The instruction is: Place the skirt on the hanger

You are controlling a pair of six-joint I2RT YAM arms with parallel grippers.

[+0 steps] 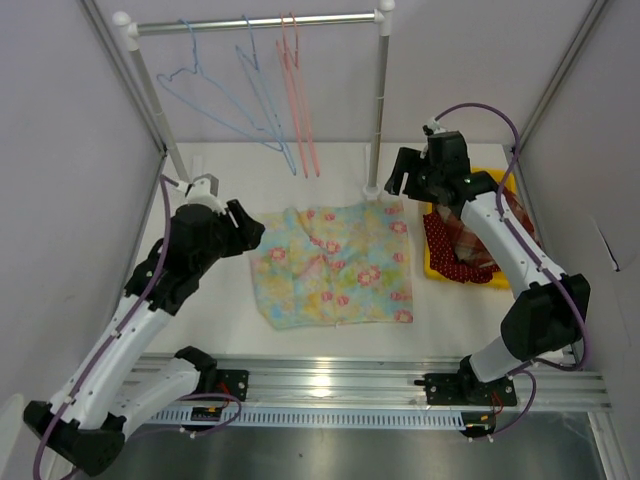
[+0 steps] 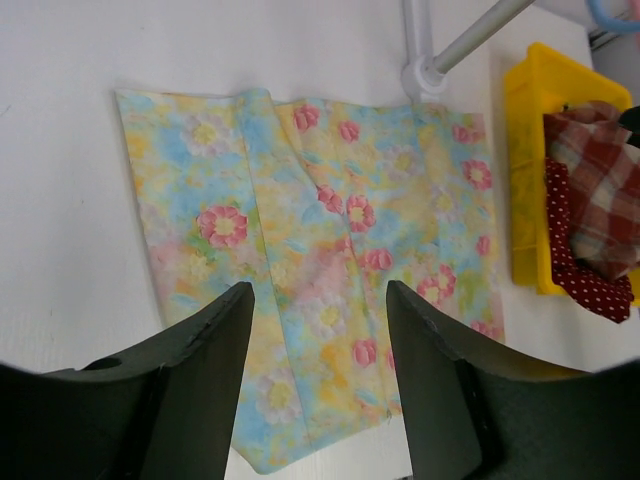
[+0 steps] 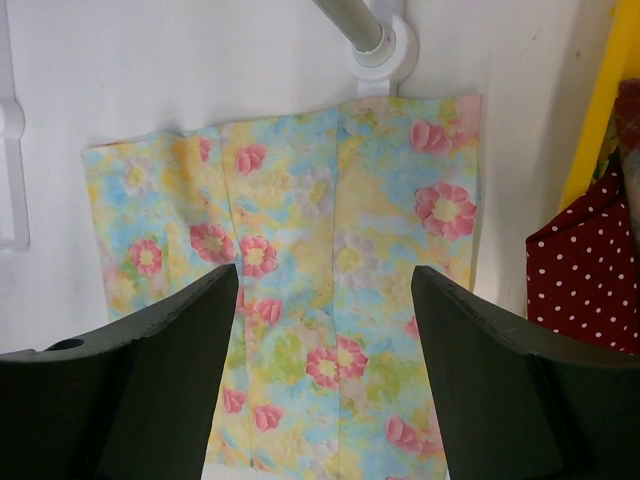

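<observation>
Flat midway across the white tabletop (image 1: 235,175), between the spread, empty fingers of left gripper (image 1: 248,226) and right gripper (image 1: 397,180): soft pastel floral cloth skirt (image 1: 335,265), probably light, limp, sag-prone, so best pinched at both far-edge corners.

White matte surface (image 1: 440,325), softly and evenly lit. Boxed in by a plain pale left wall (image 1: 60,150), back wall (image 1: 450,80) and right wall (image 1: 600,130). At the far edge, a clothes rail (image 1: 260,24) on white posts (image 1: 378,110). Along the near edge, a ribbed metal track (image 1: 330,376).
</observation>
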